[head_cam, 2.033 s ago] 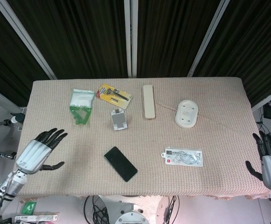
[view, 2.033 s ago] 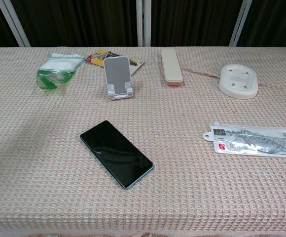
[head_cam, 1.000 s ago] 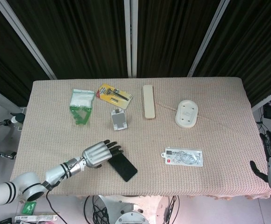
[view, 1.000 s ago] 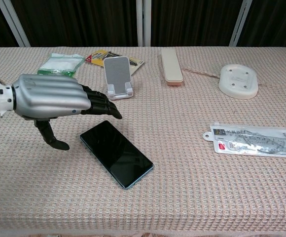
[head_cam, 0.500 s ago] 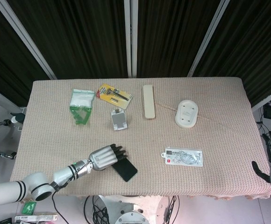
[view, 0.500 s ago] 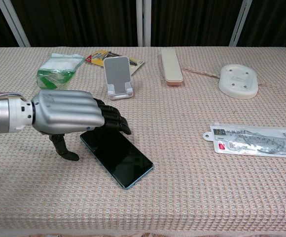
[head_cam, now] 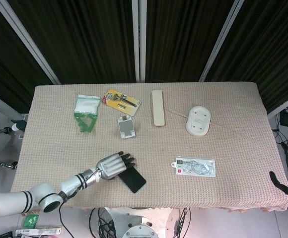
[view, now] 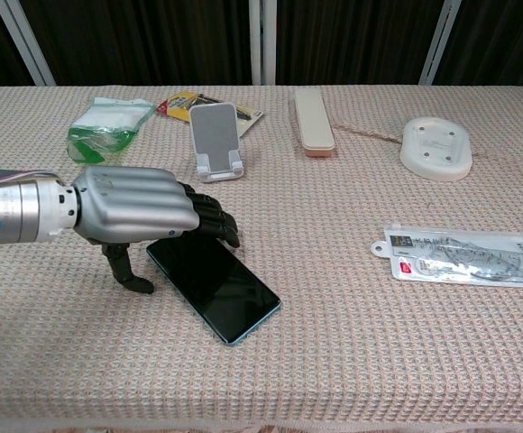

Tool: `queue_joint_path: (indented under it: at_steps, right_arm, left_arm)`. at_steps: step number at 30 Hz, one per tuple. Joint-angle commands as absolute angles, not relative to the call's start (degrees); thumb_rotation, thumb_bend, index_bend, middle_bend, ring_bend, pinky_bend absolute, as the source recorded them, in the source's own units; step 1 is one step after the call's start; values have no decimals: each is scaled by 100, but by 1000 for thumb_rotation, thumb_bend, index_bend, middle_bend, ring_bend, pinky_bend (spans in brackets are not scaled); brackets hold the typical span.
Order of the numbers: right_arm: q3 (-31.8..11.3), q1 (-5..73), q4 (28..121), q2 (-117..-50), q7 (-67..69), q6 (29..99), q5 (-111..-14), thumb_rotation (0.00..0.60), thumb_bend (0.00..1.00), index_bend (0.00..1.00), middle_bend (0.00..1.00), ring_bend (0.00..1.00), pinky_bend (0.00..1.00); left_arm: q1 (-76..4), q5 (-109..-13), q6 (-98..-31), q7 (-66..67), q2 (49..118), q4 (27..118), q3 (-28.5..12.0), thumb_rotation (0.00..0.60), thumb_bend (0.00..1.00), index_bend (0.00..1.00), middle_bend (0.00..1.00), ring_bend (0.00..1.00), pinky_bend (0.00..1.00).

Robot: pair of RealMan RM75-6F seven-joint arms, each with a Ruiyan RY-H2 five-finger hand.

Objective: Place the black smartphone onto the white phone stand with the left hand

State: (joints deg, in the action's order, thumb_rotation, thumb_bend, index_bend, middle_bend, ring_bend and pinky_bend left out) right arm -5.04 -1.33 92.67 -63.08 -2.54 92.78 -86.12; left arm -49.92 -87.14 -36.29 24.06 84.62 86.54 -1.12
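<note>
Phone (view: 214, 280) flat on bench (view: 352, 361), well short of stand (view: 216, 142). Left robot hand (view: 140, 216) over its far-left end, fingers apart, grasping nothing. Likely stiff, thin, slick: pinch long edges.

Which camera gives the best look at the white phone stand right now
The chest view. There the white phone stand is seen from the front, so its tilted back plate and bottom lip show. The head view looks down on the stand, so it appears only as a small pale rectangle.
</note>
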Motion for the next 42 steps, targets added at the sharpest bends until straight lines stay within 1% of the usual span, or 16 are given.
queue_joint_path:
  at_steps: [1,9,12,18,22,23,27,29,33,36,38,40,42]
  right_arm:
    - [-513,-139,9239,-6324,-243,9297,-8613,600,202,0,0,0,0]
    - [-554,-155,9134,-6392,-179,9364,-8605,600,201,0,0,0,0]
    - [-557,-154,9136,-6388,-175,9351,-8597,600,202,0,0,0,0]
    - [-555,-153,9155,-6378,-196,9322,-8582,600,202,0,0,0,0]
    - [-552,-149,9192,-6368,-224,9305,-8582,600,201,0,0,0,0]
    - [-550,-148,9200,-6366,-232,9301,-8583,600,201,0,0,0,0]
    - [-542,-144,9240,-6355,-275,9274,-8576,600,201,0,0,0,0]
    - [-542,-141,9254,-6355,-289,9268,-8576,600,201,0,0,0,0]
    - [-537,-131,9277,-6359,-321,9239,-8574,600,202,0,0,0,0]
    - [-527,-122,9281,-6364,-324,9207,-8572,600,202,0,0,0,0]
    - [-524,-117,9283,-6364,-328,9186,-8561,600,202,0,0,0,0]
    - [-524,-116,9286,-6361,-330,9174,-8550,600,202,0,0,0,0]
    - [-523,-117,9289,-6355,-330,9169,-8544,600,202,0,0,0,0]
  left_arm:
    - [-5064,-8222,-3440,2801,8417,8876,-197,600,173,134,76,85,234]
    - [-5111,-7981,-3605,3185,8472,8962,-115,600,173,166,76,85,234]
    - [-5108,-7996,-3693,3171,8474,8967,-76,600,173,209,77,85,234]
    - [-5121,-8059,-3779,3148,8431,8927,28,600,173,317,81,85,235]
    - [-5100,-8123,-3894,3063,8425,8933,67,600,182,431,94,85,234]
    - [-5093,-8144,-3924,3029,8421,8940,74,600,189,446,98,85,235]
    - [-5063,-8310,-4096,2880,8399,8954,109,600,248,492,161,89,236]
    - [-5044,-8386,-4179,2826,8393,8947,125,600,277,506,217,103,241]
    - [-5002,-8577,-4385,2717,8406,8892,154,600,322,523,304,171,284]
    - [-4983,-8714,-4510,2655,8433,8824,175,600,353,527,336,228,322]
    - [-4959,-8814,-4630,2616,8465,8766,179,600,374,534,359,292,372]
    - [-4937,-8903,-4733,2559,8491,8715,186,600,399,540,393,381,441]
    - [-4918,-8991,-4827,2481,8498,8671,196,600,410,541,417,414,469]
